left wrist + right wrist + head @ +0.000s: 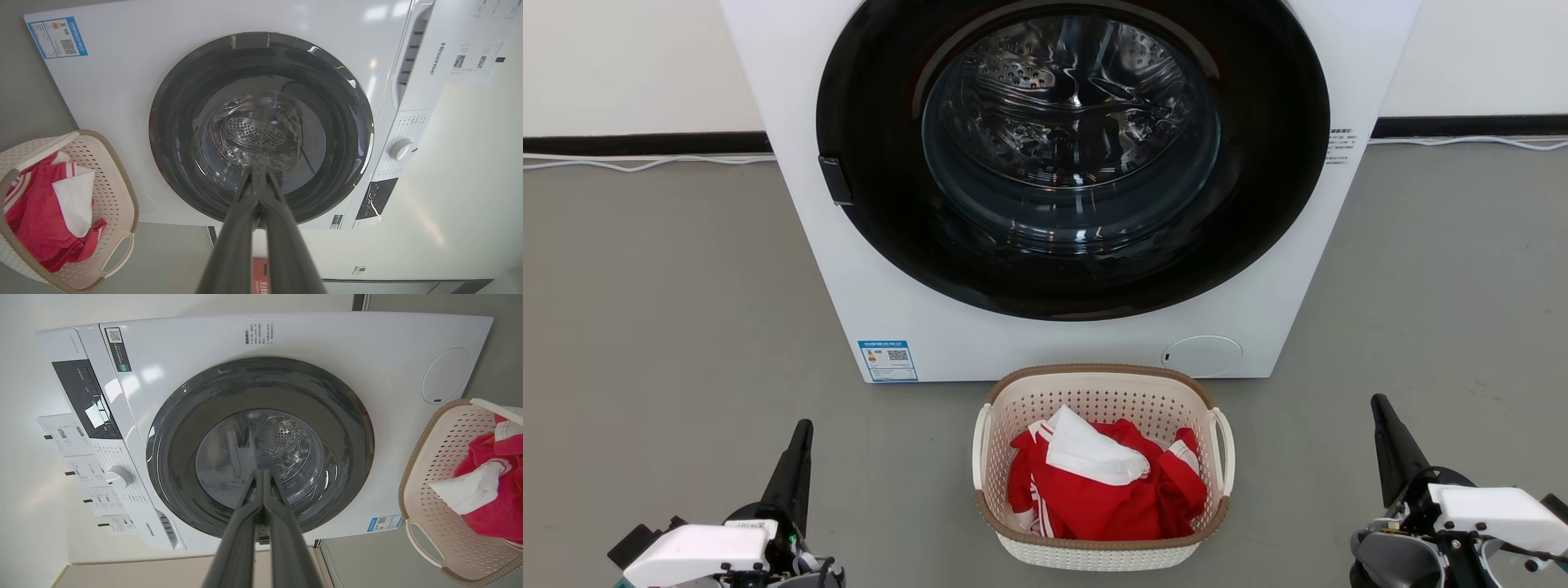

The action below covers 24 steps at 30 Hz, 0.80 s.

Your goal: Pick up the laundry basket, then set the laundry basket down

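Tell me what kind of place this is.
Probably a laundry area, perhaps a bare test room: a front-loading washing machine stands here, and a laundry basket holding red and white clothes sits on the grey floor before it.

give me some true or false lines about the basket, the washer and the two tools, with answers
1. The laundry basket stands on the floor in front of the washing machine. True.
2. The basket is empty. False: a red garment lies inside, with a white cloth on top of it.
3. The left tool grips a basket handle. False: it is shut on nothing, well off to the basket's side.
4. The right tool is shut and touches nothing. True.
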### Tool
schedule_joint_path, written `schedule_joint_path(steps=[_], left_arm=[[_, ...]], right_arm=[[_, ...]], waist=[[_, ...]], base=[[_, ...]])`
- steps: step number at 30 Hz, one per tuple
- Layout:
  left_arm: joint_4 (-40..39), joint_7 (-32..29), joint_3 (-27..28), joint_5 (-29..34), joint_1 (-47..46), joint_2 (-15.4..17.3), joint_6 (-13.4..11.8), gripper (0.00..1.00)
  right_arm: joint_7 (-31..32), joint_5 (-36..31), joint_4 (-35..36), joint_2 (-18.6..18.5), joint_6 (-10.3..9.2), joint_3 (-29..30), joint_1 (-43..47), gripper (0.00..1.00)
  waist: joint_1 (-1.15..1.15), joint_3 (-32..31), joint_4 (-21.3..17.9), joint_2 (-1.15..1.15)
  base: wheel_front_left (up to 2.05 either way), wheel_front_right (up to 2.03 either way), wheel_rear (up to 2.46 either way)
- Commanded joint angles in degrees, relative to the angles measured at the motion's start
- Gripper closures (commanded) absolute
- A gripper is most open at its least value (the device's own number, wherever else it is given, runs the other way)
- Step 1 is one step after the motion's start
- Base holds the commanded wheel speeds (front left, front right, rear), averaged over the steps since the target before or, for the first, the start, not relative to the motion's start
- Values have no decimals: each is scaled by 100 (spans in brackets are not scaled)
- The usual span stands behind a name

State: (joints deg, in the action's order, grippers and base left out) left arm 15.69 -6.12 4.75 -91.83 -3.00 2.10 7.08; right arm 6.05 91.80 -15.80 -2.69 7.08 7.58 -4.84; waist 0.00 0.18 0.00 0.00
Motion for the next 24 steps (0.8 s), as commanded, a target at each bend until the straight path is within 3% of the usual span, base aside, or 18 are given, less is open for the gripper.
schedule_joint_path(steps=[1,13,14,24], left_arm=[[-166,-34,175,-36,-319,77,41,100],[-166,-34,175,-36,-319,77,41,100],[20,3,-1,1,10,-2,-1,0],[230,102,-83,-15,206,-54,0,0]], right_arm=[[42,39,178,-19,41,-108,-134,100],[42,39,178,-19,41,-108,-134,100],[0,-1,-21,0,-1,-4,7,0],[-77,6,-182,40,-1,-53,163,0]], waist=[[0,0,0,0],[0,0,0,0],[0,0,0,0],[10,2,2,0]], base=[[0,0,0],[0,0,0],[0,0,0],[0,0,0]])
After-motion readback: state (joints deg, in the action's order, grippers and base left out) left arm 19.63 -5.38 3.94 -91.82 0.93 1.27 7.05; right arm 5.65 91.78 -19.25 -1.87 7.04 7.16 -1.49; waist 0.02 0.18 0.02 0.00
